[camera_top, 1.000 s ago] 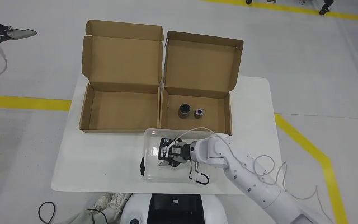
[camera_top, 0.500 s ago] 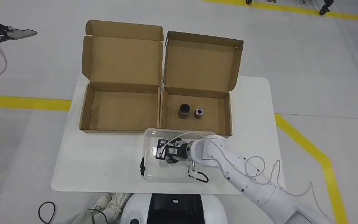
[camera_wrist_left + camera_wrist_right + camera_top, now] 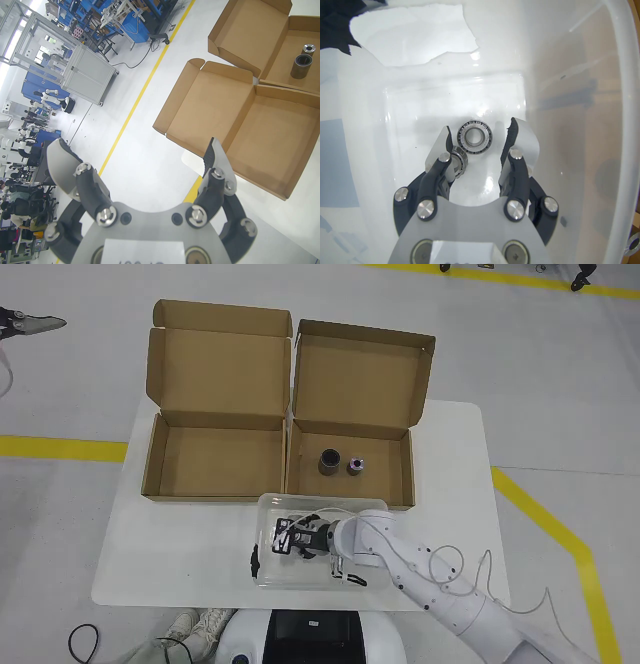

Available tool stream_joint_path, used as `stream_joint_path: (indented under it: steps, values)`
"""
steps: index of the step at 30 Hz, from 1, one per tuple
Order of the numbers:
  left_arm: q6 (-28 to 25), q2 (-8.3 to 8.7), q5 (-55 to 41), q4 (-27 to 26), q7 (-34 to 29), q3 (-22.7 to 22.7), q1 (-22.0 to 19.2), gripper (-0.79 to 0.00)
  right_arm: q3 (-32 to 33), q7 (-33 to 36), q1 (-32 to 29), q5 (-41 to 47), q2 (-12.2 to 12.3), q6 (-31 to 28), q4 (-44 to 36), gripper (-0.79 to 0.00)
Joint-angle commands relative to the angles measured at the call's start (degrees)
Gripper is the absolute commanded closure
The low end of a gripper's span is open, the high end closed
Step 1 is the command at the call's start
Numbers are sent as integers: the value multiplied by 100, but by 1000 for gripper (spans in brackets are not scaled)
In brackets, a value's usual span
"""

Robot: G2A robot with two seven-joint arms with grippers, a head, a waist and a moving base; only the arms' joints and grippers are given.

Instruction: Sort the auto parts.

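Hovering inside the clear bin (image 3: 607, 87), the right gripper (image 3: 480, 126) spreads its fingers (image 3: 520, 135) around one bearing (image 3: 474, 137); a second bearing (image 3: 460, 161) lies just beside it, by one finger. Left gripper (image 3: 135, 147), outside the bin, also spread.

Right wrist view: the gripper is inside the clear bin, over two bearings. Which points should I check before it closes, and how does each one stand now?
1. The right gripper is open: ok.
2. The flat bearing lies between the fingertips: ok.
3. Nothing else is in the closing path: not ok. A tilted bearing sits against the inner side of one finger, beside the flat one.
4. The fingertips are low enough to grip the flat bearing: cannot tell.
5. The boxes are open to receive parts: ok. The left box and the right box have their lids folded back.
6. The left gripper is away from the clear bin: ok. It is open and holds nothing.
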Motion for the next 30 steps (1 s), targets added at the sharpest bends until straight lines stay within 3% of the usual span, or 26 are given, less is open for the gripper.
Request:
stream_joint_path:
  steps: [1,8,12,16,22,30]
  values:
    - [0,0,0,0,0,0,0,-785,-9,1,4,-20,-11,5,5,-379]
    - [0,0,0,0,0,0,0,-785,-56,80,22,-86,-57,-13,12,-332]
    - [0,0,0,0,0,0,0,-785,-145,147,84,-116,-113,-65,62,-243]
    - [0,0,0,0,0,0,0,-785,-170,183,127,-141,-161,20,85,-105]
    - [0,0,0,0,0,0,0,-785,-16,14,53,-286,-132,166,-123,-3]
    - [0,0,0,0,0,0,0,-785,493,-634,-287,-238,47,-25,-717,0]
